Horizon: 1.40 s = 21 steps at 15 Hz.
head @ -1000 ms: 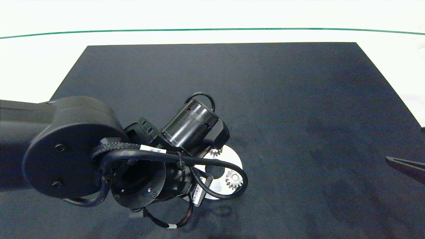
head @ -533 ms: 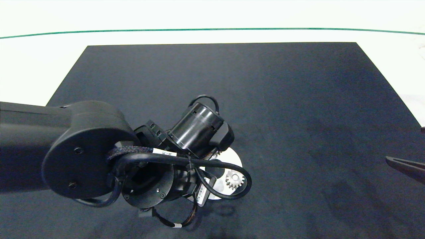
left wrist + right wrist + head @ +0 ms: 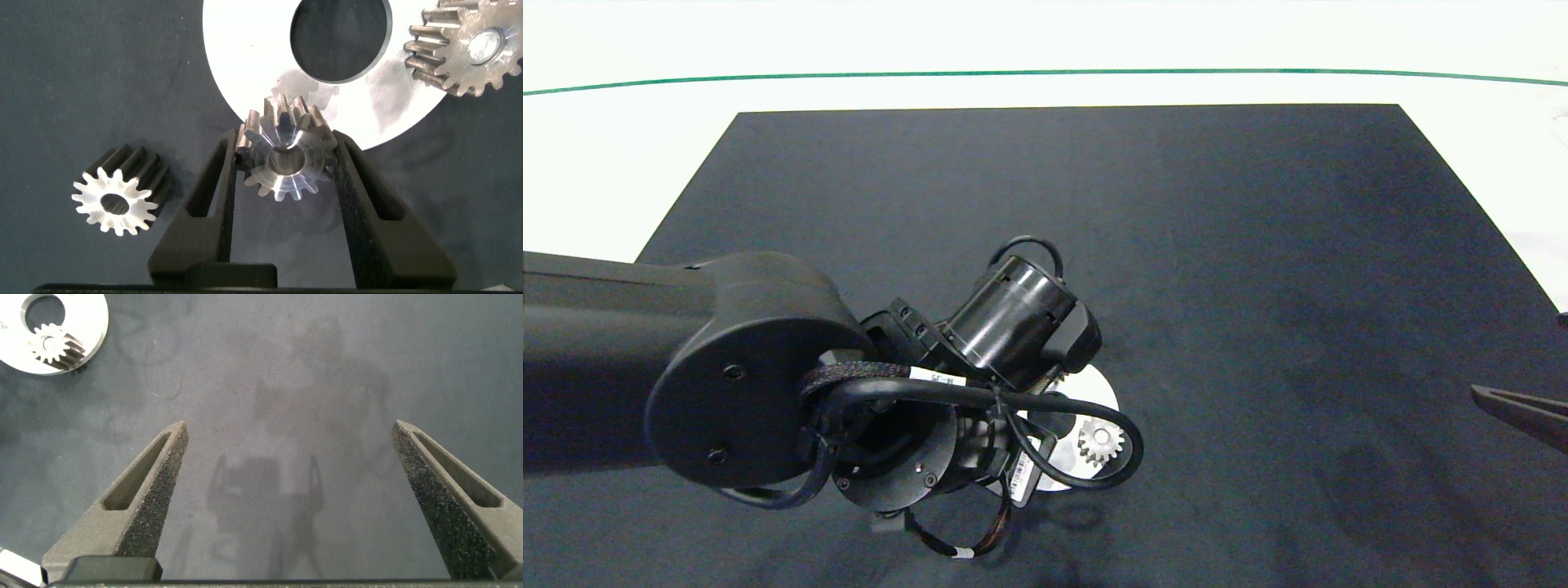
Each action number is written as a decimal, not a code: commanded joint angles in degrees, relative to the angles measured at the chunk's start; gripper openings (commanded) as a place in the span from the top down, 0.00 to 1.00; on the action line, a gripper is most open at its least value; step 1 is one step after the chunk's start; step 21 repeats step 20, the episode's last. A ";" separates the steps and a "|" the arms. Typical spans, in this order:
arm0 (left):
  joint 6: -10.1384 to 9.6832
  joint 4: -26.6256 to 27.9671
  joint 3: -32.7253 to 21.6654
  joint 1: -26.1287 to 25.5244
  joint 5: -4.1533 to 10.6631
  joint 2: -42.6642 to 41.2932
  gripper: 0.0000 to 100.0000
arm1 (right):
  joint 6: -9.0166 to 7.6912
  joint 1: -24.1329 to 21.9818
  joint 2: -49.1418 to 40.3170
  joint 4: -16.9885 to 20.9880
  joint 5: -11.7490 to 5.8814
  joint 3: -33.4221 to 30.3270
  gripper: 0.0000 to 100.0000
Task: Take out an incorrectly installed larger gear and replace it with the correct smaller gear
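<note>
Your left gripper point(image 3: 286, 159) clamps a shiny toothed smaller gear point(image 3: 288, 153) (hidden overhead); right gripper point(image 3: 290, 498) gapes.

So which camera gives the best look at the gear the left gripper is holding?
The left wrist view: the gear sits clamped between the left gripper fingers, over the silver disc edge. In the head view the arm hides it. The right wrist view doesn't show it.

Bright overhead light. White bench surface point(image 3: 1045, 41) around dark mat point(image 3: 1258, 286) blown out, detail lost. Green line point(image 3: 1045, 73) bows at edges: lens distortion. Glare on round silver metal plate point(image 3: 245, 49). Soft end-effector shadows on mat. Focus sharp.
</note>
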 commanded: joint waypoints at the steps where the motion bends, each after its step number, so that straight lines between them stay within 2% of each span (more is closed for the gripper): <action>1: -0.03 -0.10 0.06 -0.01 0.16 0.16 0.00 | -0.09 0.01 -0.02 0.09 0.04 0.05 0.00; 9: -0.03 -0.02 0.15 0.43 0.16 -1.42 0.00 | -0.09 0.01 0.07 0.09 0.04 -0.04 0.00; 12: 0.23 1.04 1.65 2.27 0.16 -10.03 0.00 | -0.09 0.01 -0.02 0.09 0.04 -0.04 0.00; 15: 0.85 2.44 7.62 7.99 0.16 -20.14 0.00 | -0.18 -0.08 0.25 -0.87 -0.05 -0.92 0.00; 17: 4.01 2.62 11.66 11.50 0.16 -29.28 0.00 | -1.23 -0.79 -0.11 -1.14 -1.28 0.66 0.00; 18: 4.28 2.62 12.81 12.20 0.16 -32.44 0.00 | -1.32 -1.14 -0.11 -1.40 -1.54 0.57 0.00; 20: 4.89 6.22 14.04 14.84 0.16 -42.55 0.00 | -1.23 -2.28 -0.90 -3.33 -2.77 0.66 0.00; 21: 4.89 6.22 14.04 14.84 0.16 -42.55 0.00 | -1.23 -2.28 -0.90 -3.33 -2.77 0.66 0.00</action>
